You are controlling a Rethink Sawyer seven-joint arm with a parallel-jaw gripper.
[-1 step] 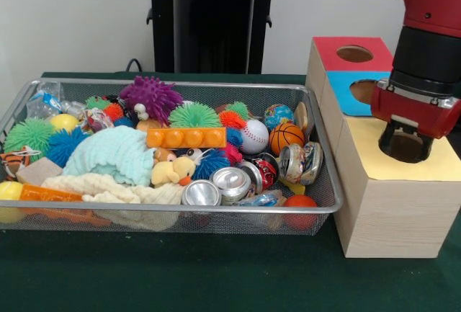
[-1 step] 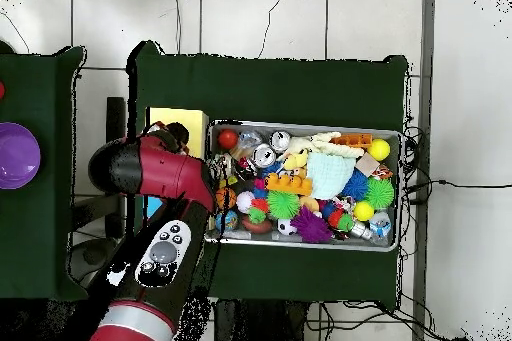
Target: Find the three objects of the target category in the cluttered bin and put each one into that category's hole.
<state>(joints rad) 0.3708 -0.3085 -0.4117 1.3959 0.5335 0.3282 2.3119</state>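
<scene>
Dozens of toys crowd the bin (image 1: 21, 107) at left, balls (image 1: 286, 137) and cans (image 1: 232, 182) heaped toward its right end. Right of it, the gripper (image 1: 405, 144) sits over the box's (image 1: 389, 211) yellow hole, likely for a drop; its grasp can't be told.

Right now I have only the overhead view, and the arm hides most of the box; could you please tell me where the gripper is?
Observer: The gripper hangs right over the round hole in the yellow section of the box.
Operator: Thank you. Does the box have other holes?
Observer: Yes. Behind the yellow one lie a blue section and then a red section, each with its own round hole.
</scene>
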